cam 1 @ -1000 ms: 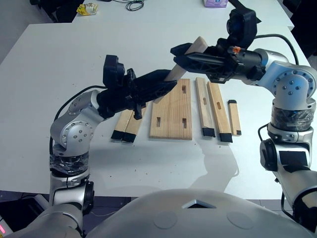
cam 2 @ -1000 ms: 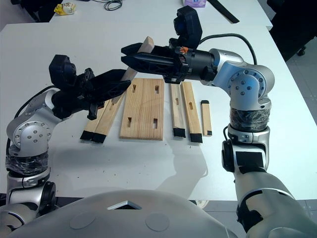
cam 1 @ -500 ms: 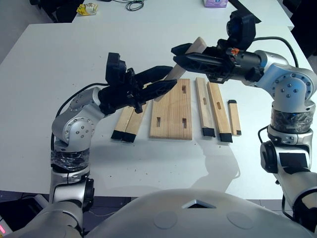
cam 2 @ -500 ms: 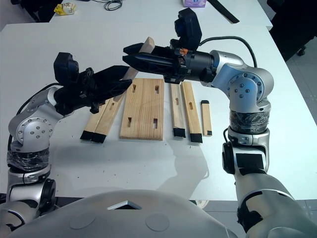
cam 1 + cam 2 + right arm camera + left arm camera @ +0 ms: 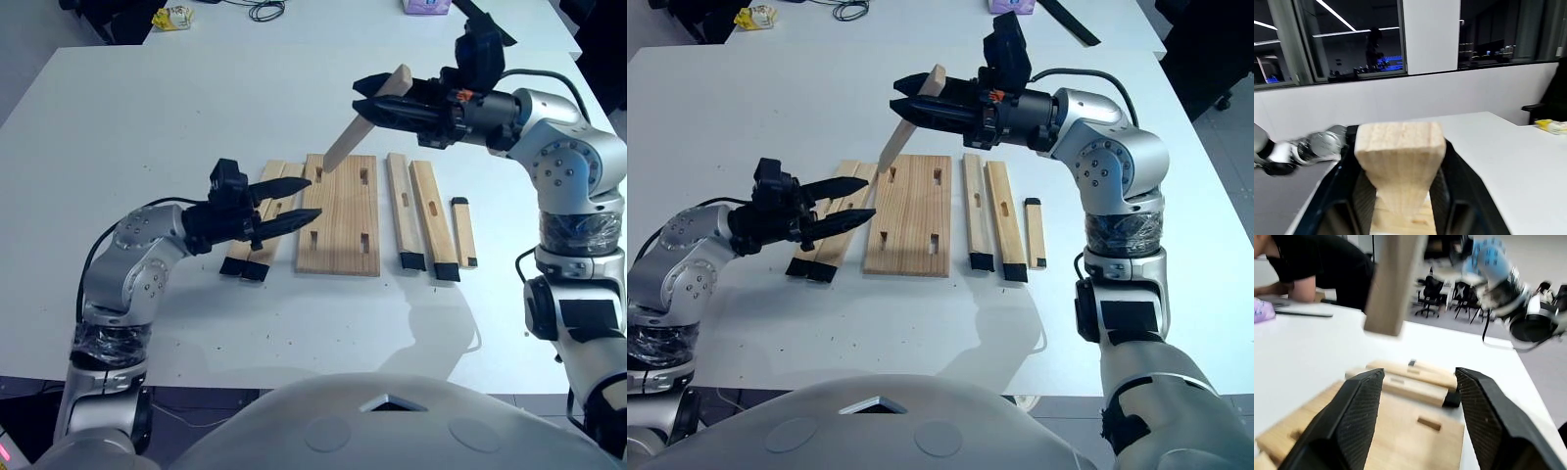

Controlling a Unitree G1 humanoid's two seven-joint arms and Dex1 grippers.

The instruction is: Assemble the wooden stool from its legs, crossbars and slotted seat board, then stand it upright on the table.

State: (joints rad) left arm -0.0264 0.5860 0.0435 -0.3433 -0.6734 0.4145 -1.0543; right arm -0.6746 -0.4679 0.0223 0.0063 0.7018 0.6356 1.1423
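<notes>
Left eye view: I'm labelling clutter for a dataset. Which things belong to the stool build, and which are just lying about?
Job: slotted seat board; crossbar in the right claw; two wooden pieces left of the board; three pieces right of it.
Lying about: yellow packet, purple pack, cables, all on the far table.

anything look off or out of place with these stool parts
Nothing broken or spilled. One crossbar is off the table: the right gripper holds it tilted over the seat board's far left corner.
</notes>
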